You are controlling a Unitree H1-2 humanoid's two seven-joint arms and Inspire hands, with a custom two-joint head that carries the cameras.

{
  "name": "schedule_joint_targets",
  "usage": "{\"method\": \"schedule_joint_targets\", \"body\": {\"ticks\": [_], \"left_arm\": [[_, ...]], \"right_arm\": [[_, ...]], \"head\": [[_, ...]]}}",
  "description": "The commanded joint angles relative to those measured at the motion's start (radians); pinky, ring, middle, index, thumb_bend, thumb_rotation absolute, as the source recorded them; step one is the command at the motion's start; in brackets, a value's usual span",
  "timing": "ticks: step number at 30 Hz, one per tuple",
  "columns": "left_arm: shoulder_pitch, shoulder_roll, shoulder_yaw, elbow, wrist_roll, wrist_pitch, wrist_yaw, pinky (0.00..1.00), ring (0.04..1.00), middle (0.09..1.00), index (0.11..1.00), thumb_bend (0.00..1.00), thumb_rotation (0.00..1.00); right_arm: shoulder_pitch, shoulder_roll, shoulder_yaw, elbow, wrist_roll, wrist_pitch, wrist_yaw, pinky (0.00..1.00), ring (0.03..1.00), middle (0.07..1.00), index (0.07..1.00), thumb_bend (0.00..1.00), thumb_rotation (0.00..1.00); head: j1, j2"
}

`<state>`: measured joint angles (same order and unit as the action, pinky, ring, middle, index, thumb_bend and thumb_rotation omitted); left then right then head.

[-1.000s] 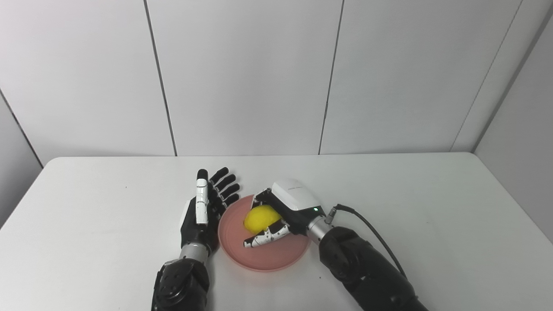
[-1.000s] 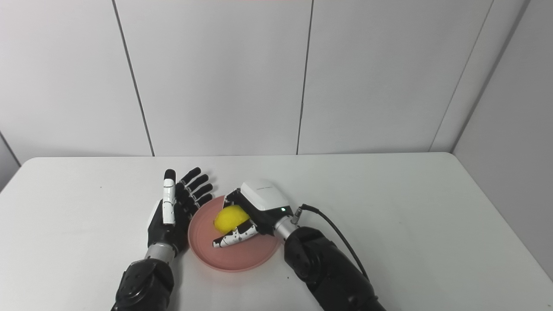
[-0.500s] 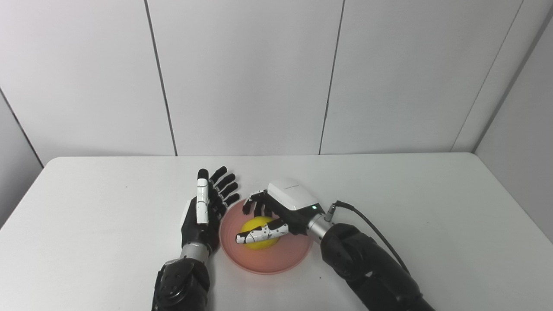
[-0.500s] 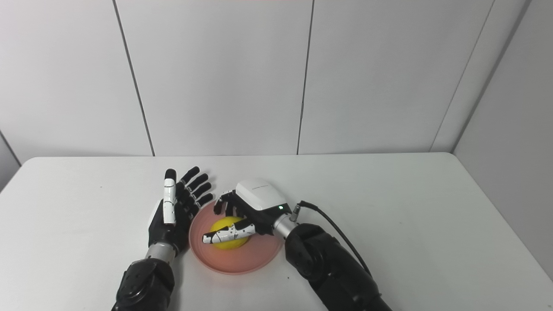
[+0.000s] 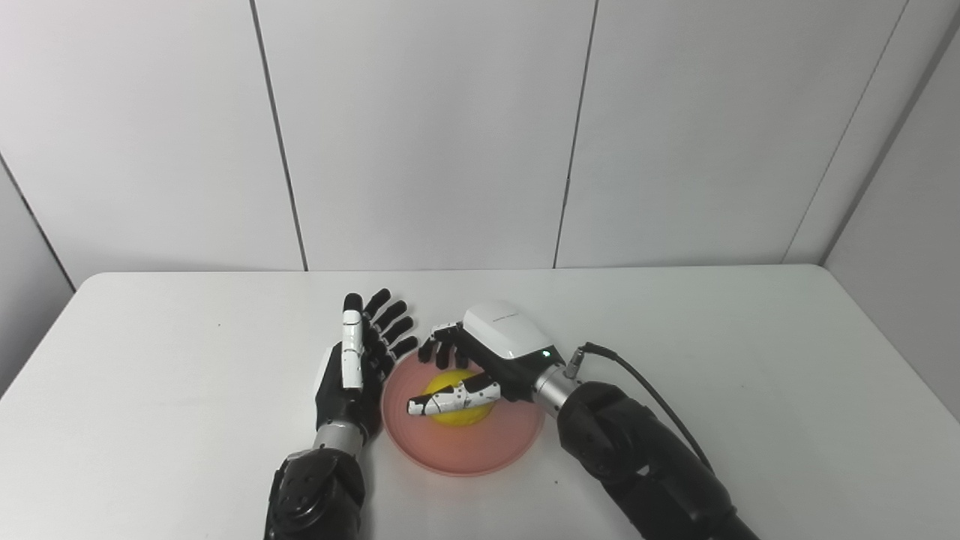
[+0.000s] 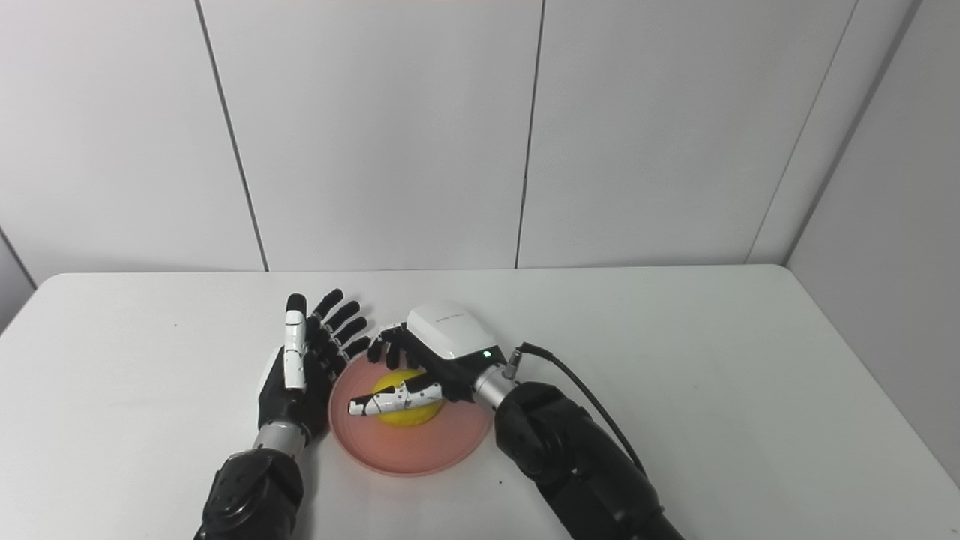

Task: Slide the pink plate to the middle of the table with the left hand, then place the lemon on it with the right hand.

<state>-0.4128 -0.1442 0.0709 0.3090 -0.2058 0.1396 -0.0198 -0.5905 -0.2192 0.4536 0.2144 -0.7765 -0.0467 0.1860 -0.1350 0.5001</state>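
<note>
Lemon (image 5: 458,397) is sitting on the pink plate (image 5: 462,454); right hand (image 5: 480,360), fingers spread, is hovering over it, needing to pull away toward 5 o'clock.

- The plate (image 5: 465,454) sits on the table (image 5: 750,360), near the middle of its width and toward the near edge.
- The lemon (image 5: 457,397) lies on the plate, a little toward its far side.
- My left hand (image 5: 352,371) rests on the table just left of the plate, fingers spread and pointing to the far side, right up against the plate's left rim.
- My right hand (image 5: 480,360) is above the far part of the plate, reaching in from the right, fingers apart.
- Its thumb (image 5: 450,400) crosses in front of the lemon; its fingers (image 5: 442,349) lie behind the lemon.
</note>
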Motion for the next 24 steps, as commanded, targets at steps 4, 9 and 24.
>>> {"method": "schedule_joint_targets", "body": {"ticks": [4, 9, 24], "left_arm": [[0.025, -0.004, -0.005, 0.025, 0.013, 0.047, 0.021, 0.78, 0.773, 0.789, 0.827, 0.63, 0.99], [0.021, -0.008, 0.005, 0.021, 0.003, 0.055, 0.029, 0.81, 0.763, 0.769, 0.808, 0.64, 0.98], [-0.004, 0.018, 0.004, 0.094, 0.138, -0.239, 0.113, 0.79, 0.791, 0.786, 0.751, 0.71, 0.92]], "right_arm": [[-0.055, 0.006, -0.047, -0.05, 0.03, -0.018, -0.034, 0.43, 0.503, 0.566, 0.604, 0.86, 0.86], [-0.047, 0.036, -0.11, -0.049, 0.105, -0.031, -0.069, 0.41, 0.487, 0.555, 0.61, 0.84, 0.83], [0.038, 0.172, -0.336, 0.033, 0.452, -0.106, -0.219, 0.59, 0.69, 0.761, 0.738, 0.81, 1.0]], "head": [[0.002, 0.0], [0.006, -0.002], [0.015, -0.001]]}}
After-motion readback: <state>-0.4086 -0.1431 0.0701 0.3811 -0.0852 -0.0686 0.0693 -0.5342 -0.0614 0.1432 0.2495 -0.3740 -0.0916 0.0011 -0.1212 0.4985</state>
